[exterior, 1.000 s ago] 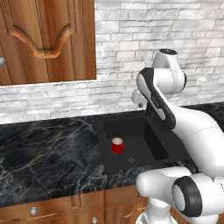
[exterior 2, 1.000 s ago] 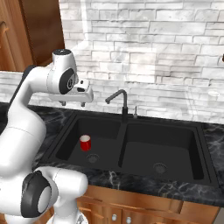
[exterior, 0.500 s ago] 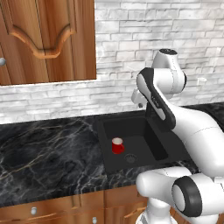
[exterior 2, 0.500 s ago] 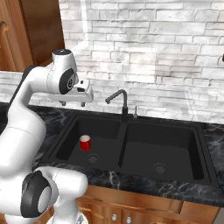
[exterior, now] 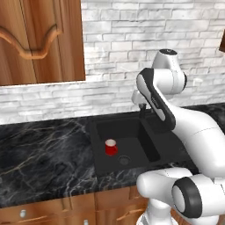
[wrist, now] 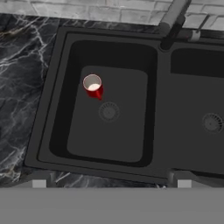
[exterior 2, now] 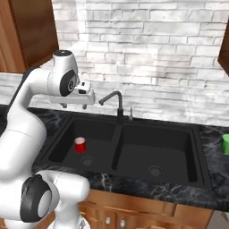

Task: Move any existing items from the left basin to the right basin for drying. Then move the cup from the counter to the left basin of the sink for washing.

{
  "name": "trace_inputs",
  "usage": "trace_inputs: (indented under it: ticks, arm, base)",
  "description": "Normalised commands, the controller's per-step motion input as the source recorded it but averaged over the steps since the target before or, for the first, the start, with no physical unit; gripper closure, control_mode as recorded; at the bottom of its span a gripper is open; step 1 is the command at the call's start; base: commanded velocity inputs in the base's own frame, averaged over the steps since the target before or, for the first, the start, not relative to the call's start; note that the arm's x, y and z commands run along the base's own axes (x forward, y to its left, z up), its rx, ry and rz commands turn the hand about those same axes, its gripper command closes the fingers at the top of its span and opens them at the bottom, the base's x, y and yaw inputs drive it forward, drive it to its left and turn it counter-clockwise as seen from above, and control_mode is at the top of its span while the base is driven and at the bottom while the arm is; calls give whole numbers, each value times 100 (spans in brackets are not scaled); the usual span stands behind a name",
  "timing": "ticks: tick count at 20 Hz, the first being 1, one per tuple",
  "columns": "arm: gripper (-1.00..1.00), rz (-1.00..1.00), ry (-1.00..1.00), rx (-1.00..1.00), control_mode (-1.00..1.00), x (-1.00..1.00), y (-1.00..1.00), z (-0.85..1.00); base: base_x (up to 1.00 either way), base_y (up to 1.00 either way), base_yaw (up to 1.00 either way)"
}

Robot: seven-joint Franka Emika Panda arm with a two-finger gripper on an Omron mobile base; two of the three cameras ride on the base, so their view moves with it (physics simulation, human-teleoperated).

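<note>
So far nothing of the task looks done. The table (exterior 2: 210, 141), black veined marble, carries the sink (exterior 2: 134, 120) set into it, with the faucet (exterior 2: 117, 103) at the back edge over the dividing ridge. The left basin (wrist: 109, 144) holds the red cup (wrist: 93, 86), upright near its back left corner, just beside the drain. The right basin (exterior 2: 156, 154) holds only its drain. The green cup (exterior 2: 226, 144) stands on the table past the sink's right edge. The end effector (exterior 2: 74, 106) hangs high above the left basin, fingers spread wide and holding nothing. Both transfers remain, the red cup first.
</note>
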Motion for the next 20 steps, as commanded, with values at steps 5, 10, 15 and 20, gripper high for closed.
trace_inputs:
  ticks: [5, 10, 15, 20]
  arm:
    - [-100, 0, 0, 0, 100, 0, 0, 0]
    - [-100, 0, 0, 0, 100, 0, 0, 0]
    - [-100, 0, 0, 0, 100, 0, 0, 0]
    - [-100, 0, 0, 0, 100, 0, 0, 0]
  base:
    - [3, -53, 0]
    - [22, -48, 0]
    - [53, -35, 0]
    - [62, -26, 0]
